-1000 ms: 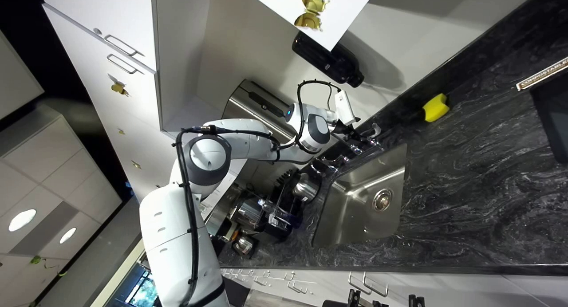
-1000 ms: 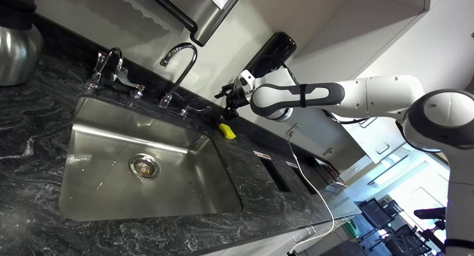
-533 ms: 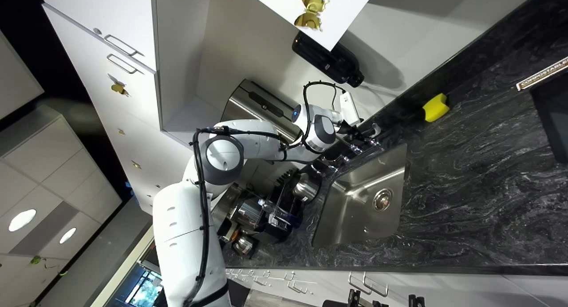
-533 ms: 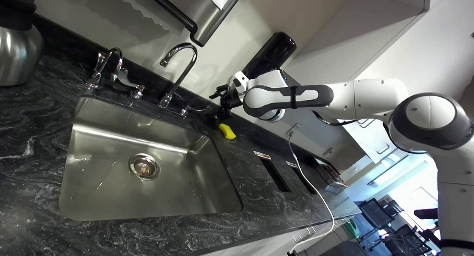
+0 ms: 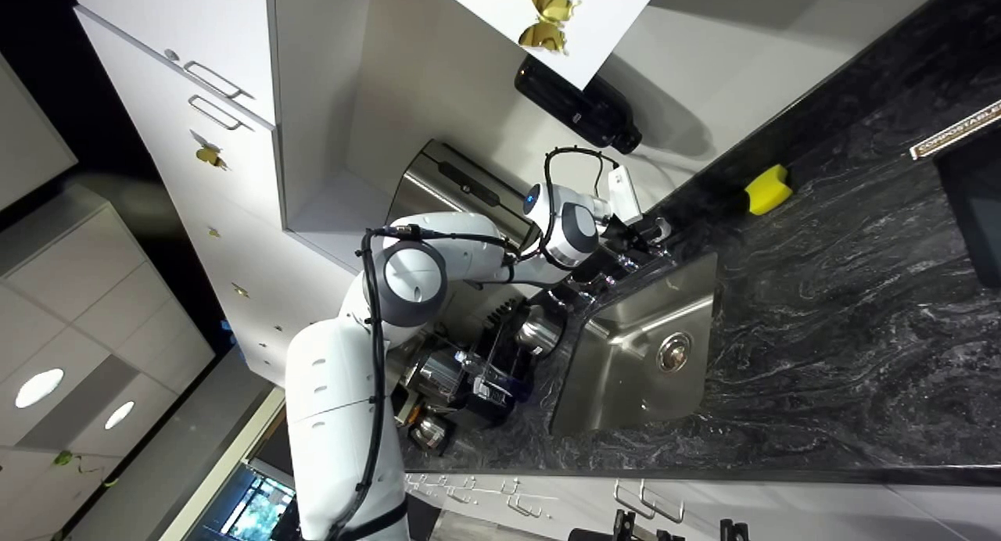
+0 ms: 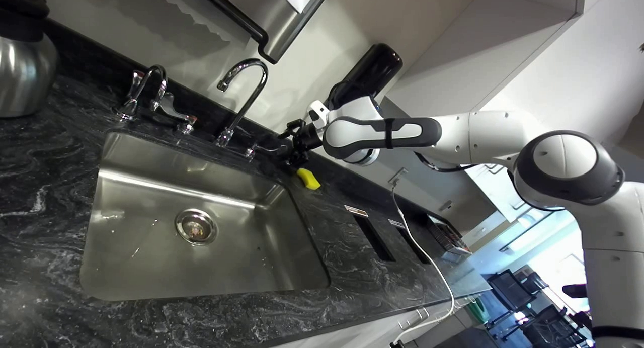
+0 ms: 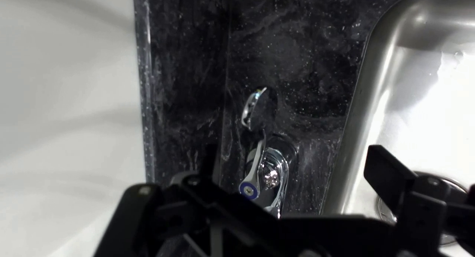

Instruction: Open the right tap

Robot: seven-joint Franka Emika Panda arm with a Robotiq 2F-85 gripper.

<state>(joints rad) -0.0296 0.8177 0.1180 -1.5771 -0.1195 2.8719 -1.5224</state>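
Note:
The right tap handle is a chrome lever [image 7: 256, 168] with a blue-ringed cap [image 7: 248, 190] in the wrist view. It also shows as a lever [image 6: 269, 149] right of the gooseneck spout [image 6: 254, 91] in an exterior view. My gripper [image 7: 293, 156] is open in the wrist view, with the lever between its fingers, closer to the left one. The right finger [image 7: 387, 173] stands over the sink. In both exterior views my gripper [image 5: 647, 240] [image 6: 288, 146] is at the lever's outer end. I cannot tell whether it touches the lever. The gripper body hides the tap's lower part in the wrist view.
A steel sink [image 6: 216, 267] lies in front of the taps. A smaller faucet [image 6: 160, 81] stands farther left. A yellow sponge [image 6: 308, 179] lies close to the gripper. A black dispenser [image 6: 370, 69] and a steel towel dispenser [image 5: 469, 188] hang on the wall.
My gripper has moved along the wall toward the right tap handle and slightly lower, so it now stands at the lever's end. The tap and sponge have not visibly moved.

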